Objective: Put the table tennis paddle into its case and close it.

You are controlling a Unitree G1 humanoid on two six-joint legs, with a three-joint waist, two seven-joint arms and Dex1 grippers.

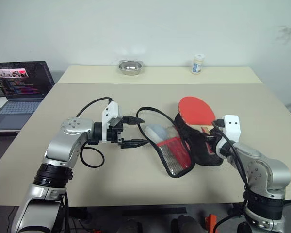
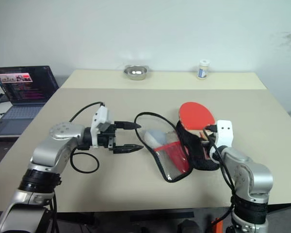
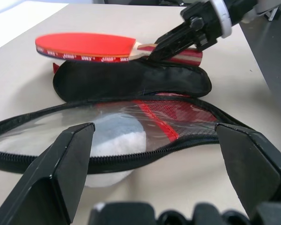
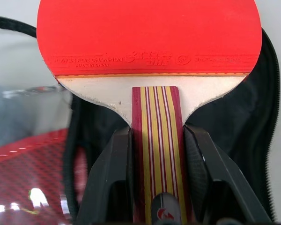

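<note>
Beige desk (image 1: 136,179) against a pale wall carries everything. Starting at the right gripper (image 4: 154,154): its jaws pinch the striped wooden handle of the paddle (image 1: 197,110), one black finger on each side, the red face held flat above the black half of the case (image 1: 203,145). That case lies unzipped and spread wide, its clear and red-mesh flap (image 1: 169,150) folded out toward nine o'clock, a pale soft lump showing under the plastic. At nine o'clock of the flap the left gripper (image 1: 134,131) hangs with its jaws spread wide and holding nothing, pointing sideways at the flap's zip edge. Judging from this, the risk is the paddle's rim catching on the limp zip edge and shoving the whole case along the desk, since nothing pins it. The right forearm comes in low from five o'clock, wrist bent; the left elbow juts outward. At twelve o'clock sit a steel bowl (image 1: 130,66) and a small jar (image 1: 198,63); a laptop (image 1: 19,87) lies at ten.
</note>
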